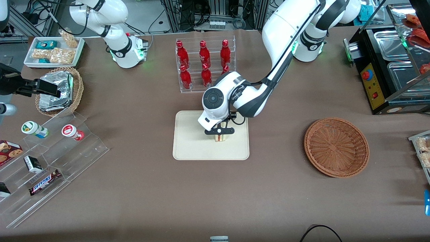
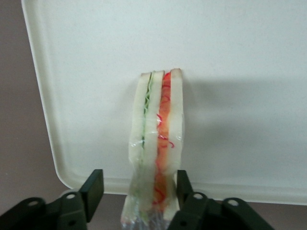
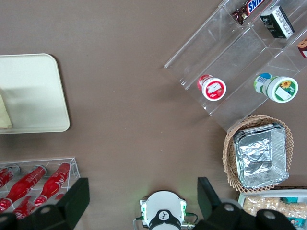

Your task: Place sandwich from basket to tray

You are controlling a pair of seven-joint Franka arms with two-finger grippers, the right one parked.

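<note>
The sandwich [image 1: 220, 138] [image 2: 156, 124], a clear-wrapped wedge of white bread with red and green filling, stands on edge on the cream tray [image 1: 191, 148] [image 2: 240, 72]. It sits in the tray's half toward the working arm's end. My left gripper [image 1: 220, 131] [image 2: 140, 177] hangs straight over it, open, with a finger on each side of the wedge. One finger touches the wrap, and a gap shows between the wrap and the second finger. The reddish-brown wicker basket [image 1: 336, 147] lies empty toward the working arm's end of the table.
A clear rack of red bottles [image 1: 205, 65] stands just farther from the front camera than the tray. Toward the parked arm's end are a tan basket of foil packets [image 1: 60, 90], a white snack tray [image 1: 53, 50] and a clear stepped shelf [image 1: 50, 161]. A black appliance [image 1: 386, 74] stands at the working arm's end.
</note>
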